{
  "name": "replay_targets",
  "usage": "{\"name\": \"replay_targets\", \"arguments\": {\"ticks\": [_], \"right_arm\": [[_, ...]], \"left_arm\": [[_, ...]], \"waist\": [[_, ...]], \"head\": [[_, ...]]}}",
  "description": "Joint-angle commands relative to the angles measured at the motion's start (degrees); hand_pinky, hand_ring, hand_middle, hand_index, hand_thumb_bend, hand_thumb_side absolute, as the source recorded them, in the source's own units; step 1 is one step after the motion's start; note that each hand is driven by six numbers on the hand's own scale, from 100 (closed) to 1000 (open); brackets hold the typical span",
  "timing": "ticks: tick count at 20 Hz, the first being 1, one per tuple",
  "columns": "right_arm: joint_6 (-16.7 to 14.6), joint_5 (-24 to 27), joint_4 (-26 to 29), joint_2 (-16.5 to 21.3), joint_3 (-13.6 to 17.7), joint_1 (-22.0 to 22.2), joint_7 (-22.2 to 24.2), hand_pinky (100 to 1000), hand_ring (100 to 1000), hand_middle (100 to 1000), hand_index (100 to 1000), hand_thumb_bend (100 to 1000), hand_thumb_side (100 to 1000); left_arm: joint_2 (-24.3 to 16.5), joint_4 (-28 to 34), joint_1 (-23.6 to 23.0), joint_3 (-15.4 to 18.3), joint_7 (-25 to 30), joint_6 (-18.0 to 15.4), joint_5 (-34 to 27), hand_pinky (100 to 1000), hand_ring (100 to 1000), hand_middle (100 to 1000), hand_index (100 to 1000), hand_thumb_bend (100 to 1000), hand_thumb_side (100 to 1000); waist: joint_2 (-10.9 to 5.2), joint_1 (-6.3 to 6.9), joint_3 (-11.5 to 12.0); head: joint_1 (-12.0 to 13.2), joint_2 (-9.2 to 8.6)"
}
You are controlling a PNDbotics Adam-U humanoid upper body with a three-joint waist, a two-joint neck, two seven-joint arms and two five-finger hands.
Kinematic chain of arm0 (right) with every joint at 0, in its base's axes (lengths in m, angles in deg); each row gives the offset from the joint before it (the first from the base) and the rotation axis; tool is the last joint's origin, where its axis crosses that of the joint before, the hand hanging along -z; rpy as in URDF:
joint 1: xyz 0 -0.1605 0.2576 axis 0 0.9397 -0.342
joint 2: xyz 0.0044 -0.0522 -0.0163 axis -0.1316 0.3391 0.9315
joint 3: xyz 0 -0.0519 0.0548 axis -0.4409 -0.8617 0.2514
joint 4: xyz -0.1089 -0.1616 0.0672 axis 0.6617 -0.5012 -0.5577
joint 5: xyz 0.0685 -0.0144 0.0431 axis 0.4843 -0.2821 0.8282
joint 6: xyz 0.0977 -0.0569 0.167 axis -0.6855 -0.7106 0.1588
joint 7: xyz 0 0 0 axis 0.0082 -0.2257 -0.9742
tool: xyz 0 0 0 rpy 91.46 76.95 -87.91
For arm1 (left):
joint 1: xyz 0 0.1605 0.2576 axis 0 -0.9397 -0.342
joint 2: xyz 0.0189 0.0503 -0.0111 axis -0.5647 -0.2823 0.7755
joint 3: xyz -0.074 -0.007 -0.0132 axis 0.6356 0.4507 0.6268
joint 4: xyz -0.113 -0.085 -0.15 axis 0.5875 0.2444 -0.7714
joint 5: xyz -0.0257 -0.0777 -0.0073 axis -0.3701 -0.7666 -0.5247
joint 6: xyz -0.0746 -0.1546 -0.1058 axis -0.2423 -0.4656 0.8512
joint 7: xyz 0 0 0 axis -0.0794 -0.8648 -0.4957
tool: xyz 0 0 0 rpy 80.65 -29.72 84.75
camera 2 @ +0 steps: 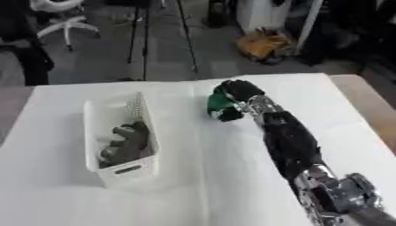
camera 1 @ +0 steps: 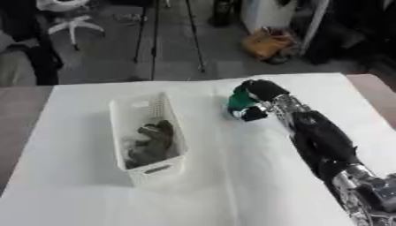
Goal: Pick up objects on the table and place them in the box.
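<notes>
Here, green object [camera 1: 240, 102], small, curled in right hand [camera 1: 259, 95]

Lit evenly and fairly brightly from overhead, with no hard glare. White tablecloth [camera 1: 93, 194] nearly washed out, its creases barely readable. Only a soft, faint shadow beside the white basket [camera 1: 147, 170] and under the right arm [camera 2: 290, 145]. Floor beyond the table dimmer and greyer. Softly blurred throughout, edges smeared; grey contents of the basket indistinct. No marked bending at the borders.
</notes>
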Motion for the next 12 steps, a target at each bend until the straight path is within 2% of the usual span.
{"name": "replay_targets", "arguments": {"ticks": [1, 2, 3, 5, 12], "right_arm": [[-0.8, 0.2, 2.2, 0.9, 0.0, -0.9, 0.0, 169, 261, 643, 831, 338, 446], [-1.1, 0.5, 2.9, 0.9, -0.1, -1.0, 0.0, 169, 261, 643, 831, 338, 446], [-1.3, 0.8, 3.6, 0.8, -0.1, -1.0, 0.1, 141, 235, 618, 813, 327, 298], [-1.8, 1.7, 5.4, 0.8, -0.1, -1.1, 0.1, 119, 212, 596, 796, 323, 237], [-2.9, 4.4, 9.8, 0.4, -0.4, -1.1, 0.1, 100, 184, 564, 778, 330, 185]], "left_arm": [[-1.5, 0.7, 0.5, 0.2, -0.1, -0.1, 0.1, 428, 865, 909, 883, 489, 1000], [-1.5, 0.7, 0.5, 0.2, -0.1, -0.1, 0.1, 428, 865, 909, 883, 489, 1000], [-1.5, 0.7, 0.5, 0.2, -0.1, -0.1, 0.2, 428, 866, 909, 883, 489, 1000], [-1.6, 0.7, 0.5, 0.3, -0.2, 0.0, 0.2, 429, 866, 909, 883, 488, 1000], [-1.6, 0.7, 0.5, 0.3, -0.2, 0.0, 0.2, 429, 865, 908, 882, 489, 1000]], "waist": [[-1.99, 1.03, -0.1], [-2.03, 1.03, -0.1], [-2.06, 1.03, -0.2], [-2.12, 1.03, -0.2], [-2.3, 0.97, -0.3]], "head": [[0.0, -0.43], [0.0, -0.45], [0.0, -0.48], [0.0, -0.51], [0.1, -0.6]]}}
